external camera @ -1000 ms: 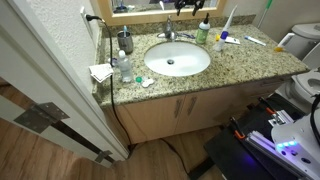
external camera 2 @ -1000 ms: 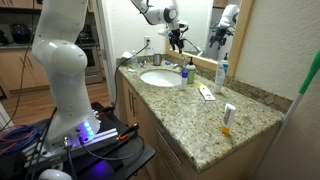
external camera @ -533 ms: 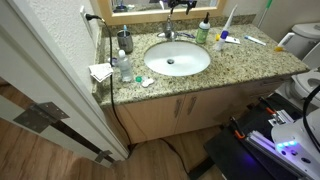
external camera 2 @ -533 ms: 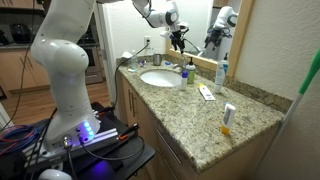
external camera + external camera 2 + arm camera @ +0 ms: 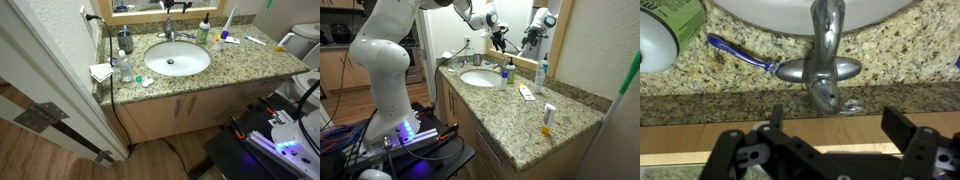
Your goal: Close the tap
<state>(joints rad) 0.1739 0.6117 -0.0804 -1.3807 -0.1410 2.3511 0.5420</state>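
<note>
The chrome tap (image 5: 823,72) stands behind the white oval basin (image 5: 760,14), with its spout reaching over the bowl and its lever tip (image 5: 827,98) pointing toward me. It also shows in an exterior view (image 5: 168,34). My gripper (image 5: 835,125) is open and empty. Its two black fingers sit wide apart above the backsplash, just behind the tap and not touching it. In both exterior views the gripper (image 5: 177,6) (image 5: 498,38) hovers over the back of the counter by the mirror.
A green soap bottle (image 5: 664,30) (image 5: 203,32) and a blue razor (image 5: 740,52) lie beside the tap. A grey metal cup (image 5: 125,42) and a clear bottle (image 5: 121,68) stand at the counter's far end. The mirror and wall are close behind the gripper.
The arm's upper links have shifted a little and the gripper has edged slightly sideways above the tap. The tap has not visibly moved.
</note>
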